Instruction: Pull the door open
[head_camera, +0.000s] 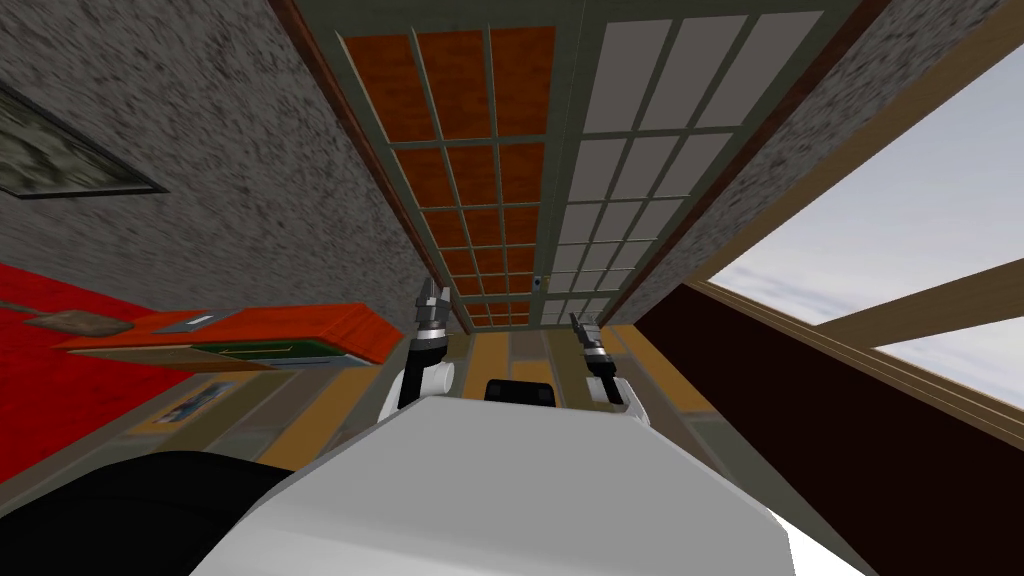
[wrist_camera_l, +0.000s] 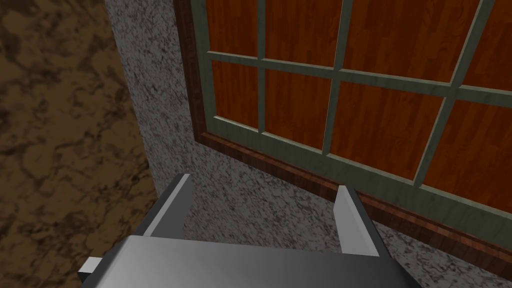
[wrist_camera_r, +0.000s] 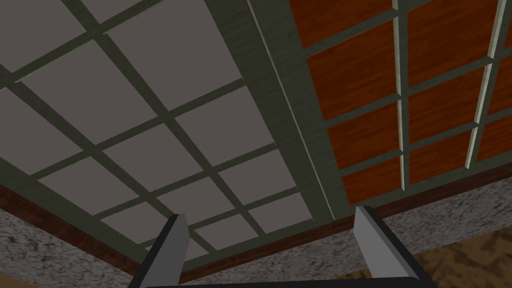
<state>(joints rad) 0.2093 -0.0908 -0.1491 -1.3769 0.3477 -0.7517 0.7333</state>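
You face the shut paned double door (head_camera: 562, 150), its small handle (head_camera: 540, 283) on the middle stile, so your left gripper (head_camera: 432, 297) and right gripper (head_camera: 578, 325) hover near that door, jaws apart, probably ready to reach.

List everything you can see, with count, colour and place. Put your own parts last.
door leaf with orange-brown panes: one, grey-green bars, ahead on the left
door leaf with grey panes: one, grey-green bars, ahead on the right
door fitting: one, small and dark, where the leaves meet; perhaps the handle
speckled wall: grey, either side of the door
picture frame: one, dark, on the left wall
orange furniture: one piece, left, by the wall
window: one, pale sky, right
left hand: open, before the orange-brown leaf's corner
right hand: open, before the seam between the leaves
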